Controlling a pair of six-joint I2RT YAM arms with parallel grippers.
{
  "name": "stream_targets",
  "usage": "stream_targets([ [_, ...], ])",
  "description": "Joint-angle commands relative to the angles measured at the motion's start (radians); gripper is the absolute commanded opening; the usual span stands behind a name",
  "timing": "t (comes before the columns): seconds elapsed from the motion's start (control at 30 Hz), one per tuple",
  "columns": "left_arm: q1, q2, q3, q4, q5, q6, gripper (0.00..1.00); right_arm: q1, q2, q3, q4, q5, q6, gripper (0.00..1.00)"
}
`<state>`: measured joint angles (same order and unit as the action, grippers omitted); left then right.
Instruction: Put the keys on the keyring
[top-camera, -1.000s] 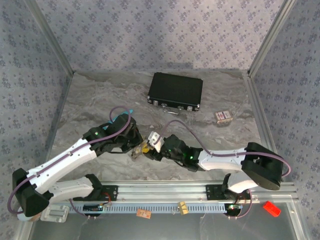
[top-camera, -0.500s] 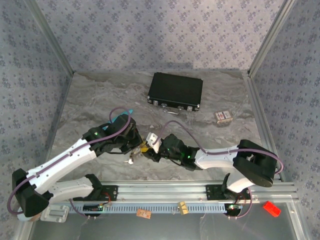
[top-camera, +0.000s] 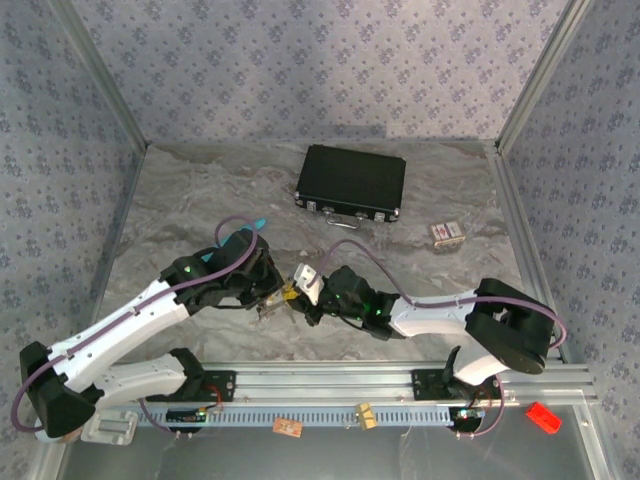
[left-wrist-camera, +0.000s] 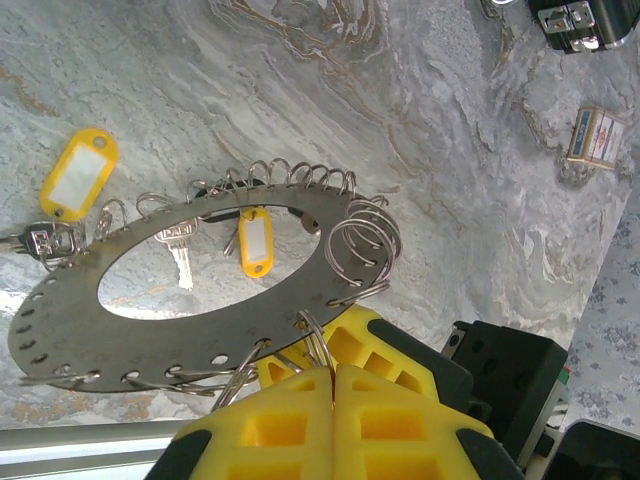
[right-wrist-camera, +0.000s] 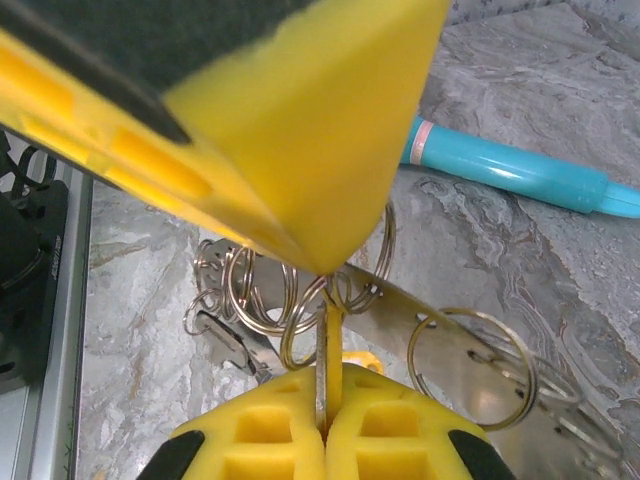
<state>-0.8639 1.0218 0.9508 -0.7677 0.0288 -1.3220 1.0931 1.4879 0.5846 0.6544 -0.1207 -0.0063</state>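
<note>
Left wrist view: the keyring (left-wrist-camera: 180, 340) is held tilted above the surface (left-wrist-camera: 450, 150), its rim lined with split rings (left-wrist-camera: 365, 240), most of them bare. Two keys (left-wrist-camera: 180, 262) show, one through the hole beside a yellow tag (left-wrist-camera: 255, 243) and one at 9 o'clock. Whether they hang from the rim I cannot tell. At 5 o'clock the left hand (left-wrist-camera: 333, 385) is clamped tight on a split ring at the rim. The right hand (right-wrist-camera: 325, 425) is pinched closed on a thin flat piece, seen edge-on. Judging by the bare rings, most threading is left to do.
</note>
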Motion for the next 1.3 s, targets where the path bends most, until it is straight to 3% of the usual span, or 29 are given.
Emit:
stream_targets([
  [0.0, 0.005, -0.028, 0.01, -0.011, -0.023, -0.037, 0.0, -0.004, 0.022, -0.015, -0.056, 0.007, 0.021, 0.02],
  [0.17, 0.005, -0.026, 0.002, -0.017, -0.023, -0.064, 0.0, 0.009, -0.01, -0.011, -0.054, 0.023, -0.004, 0.33],
  [0.27, 0.006, -0.031, -0.007, -0.014, -0.023, -0.085, 0.0, 0.02, -0.061, -0.033, -0.052, 0.055, -0.039, 0.4],
  [0.5, 0.007, -0.035, -0.021, 0.003, -0.015, -0.118, 0.0, 0.062, -0.128, -0.071, 0.023, 0.162, -0.125, 0.4],
  [0.8, 0.005, -0.036, -0.034, 0.021, -0.005, -0.129, 0.0, 0.091, -0.085, -0.047, 0.114, 0.248, -0.117, 0.39],
  [1.27, 0.006, -0.037, -0.029, 0.021, -0.003, -0.127, 0.0, 0.099, -0.018, -0.005, 0.174, 0.249, -0.086, 0.37],
])
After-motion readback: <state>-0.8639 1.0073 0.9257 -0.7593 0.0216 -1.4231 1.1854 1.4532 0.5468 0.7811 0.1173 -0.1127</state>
